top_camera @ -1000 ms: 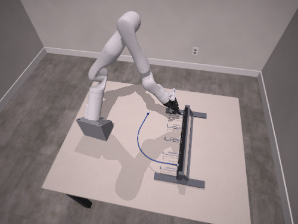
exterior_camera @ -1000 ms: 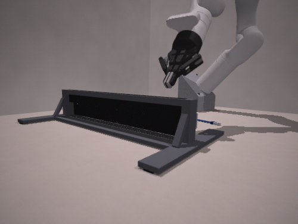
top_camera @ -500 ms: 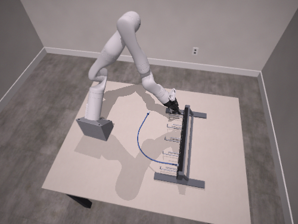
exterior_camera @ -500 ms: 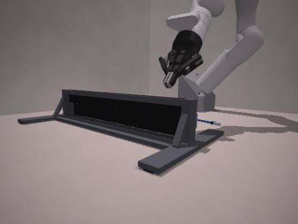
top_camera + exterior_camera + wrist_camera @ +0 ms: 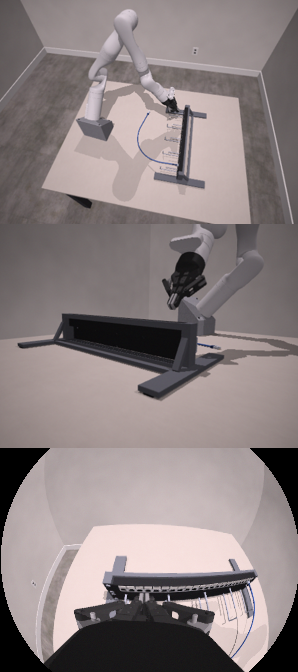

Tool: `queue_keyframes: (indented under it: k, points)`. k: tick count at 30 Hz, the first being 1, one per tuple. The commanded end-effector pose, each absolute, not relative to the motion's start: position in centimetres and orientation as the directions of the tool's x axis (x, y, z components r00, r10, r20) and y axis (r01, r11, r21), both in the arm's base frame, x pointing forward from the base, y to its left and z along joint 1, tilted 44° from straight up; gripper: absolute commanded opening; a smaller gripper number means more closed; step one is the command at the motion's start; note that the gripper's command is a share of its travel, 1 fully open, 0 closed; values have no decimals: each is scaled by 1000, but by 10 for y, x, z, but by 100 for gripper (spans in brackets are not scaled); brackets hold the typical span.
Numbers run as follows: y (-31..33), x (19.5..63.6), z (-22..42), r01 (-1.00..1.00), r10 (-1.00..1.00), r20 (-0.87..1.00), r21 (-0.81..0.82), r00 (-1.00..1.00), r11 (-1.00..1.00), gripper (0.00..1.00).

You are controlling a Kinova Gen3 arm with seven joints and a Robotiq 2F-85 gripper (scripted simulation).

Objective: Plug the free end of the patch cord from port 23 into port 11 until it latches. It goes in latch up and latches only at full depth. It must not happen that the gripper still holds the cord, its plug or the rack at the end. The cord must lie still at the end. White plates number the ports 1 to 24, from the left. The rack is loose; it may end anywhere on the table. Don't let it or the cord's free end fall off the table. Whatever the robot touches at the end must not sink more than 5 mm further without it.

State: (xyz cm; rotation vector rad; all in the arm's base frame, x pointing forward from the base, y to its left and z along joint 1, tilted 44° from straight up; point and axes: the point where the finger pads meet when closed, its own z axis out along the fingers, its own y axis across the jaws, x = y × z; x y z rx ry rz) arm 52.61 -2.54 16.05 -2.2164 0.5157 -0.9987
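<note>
The dark patch-panel rack (image 5: 185, 140) (image 5: 125, 320) (image 5: 180, 575) stands on the table (image 5: 226, 134), with white number plates along its front. A blue patch cord (image 5: 139, 140) (image 5: 248, 627) runs from a port near one end of the rack and curves across the table. Its free plug end (image 5: 148, 112) (image 5: 216, 347) lies flat on the table, away from the rack. My gripper (image 5: 176, 110) (image 5: 173, 304) (image 5: 144, 599) is shut with nothing between its fingers. It hovers just above and in front of the rack's other end, well apart from the free plug.
The robot base (image 5: 95, 126) stands on the table's left side. The rack's two flat feet (image 5: 196, 114) (image 5: 179, 374) stick out at either end. The table edge lies beyond the rack on the far side.
</note>
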Motion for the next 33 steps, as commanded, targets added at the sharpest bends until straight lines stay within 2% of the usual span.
queue_keyframes:
  k: [1,33]
  points:
    - [-37,519,166,-95,-584,519,-691,624,-717,0]
    - [-77,437,219,-95,-584,519,-691,624,-717,0]
